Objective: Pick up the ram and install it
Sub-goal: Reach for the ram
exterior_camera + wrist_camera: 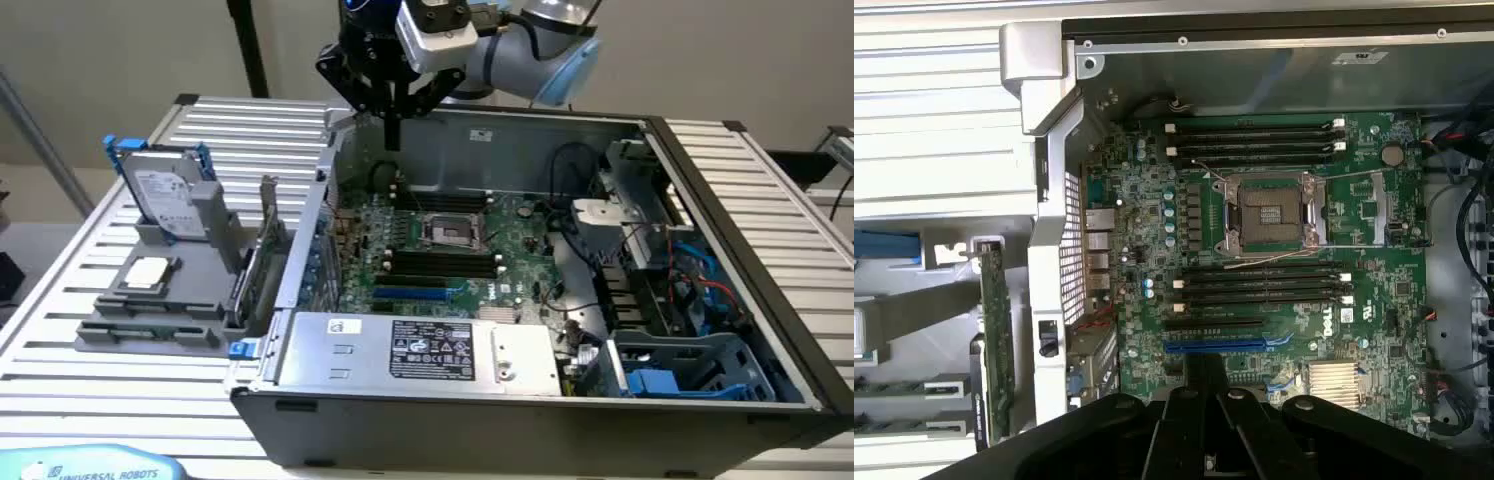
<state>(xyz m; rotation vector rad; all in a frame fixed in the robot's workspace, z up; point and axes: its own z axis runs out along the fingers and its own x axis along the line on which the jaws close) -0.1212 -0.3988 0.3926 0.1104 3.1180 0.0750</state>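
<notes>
Silver-grey arm, pale blue joint cap, white wrist block, black gripper.

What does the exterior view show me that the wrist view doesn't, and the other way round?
Exterior view adds: the hard drive in its blue caddy and the silver processor chip on the grey fixture beside the case, the labelled power supply, and the arm's elbow.
Wrist view adds: the coin cell and the memory slots' white latches.
Both share: the gripper, shut, over the open case, the empty processor socket, the blue slot and the black memory slots, which look empty.
</notes>
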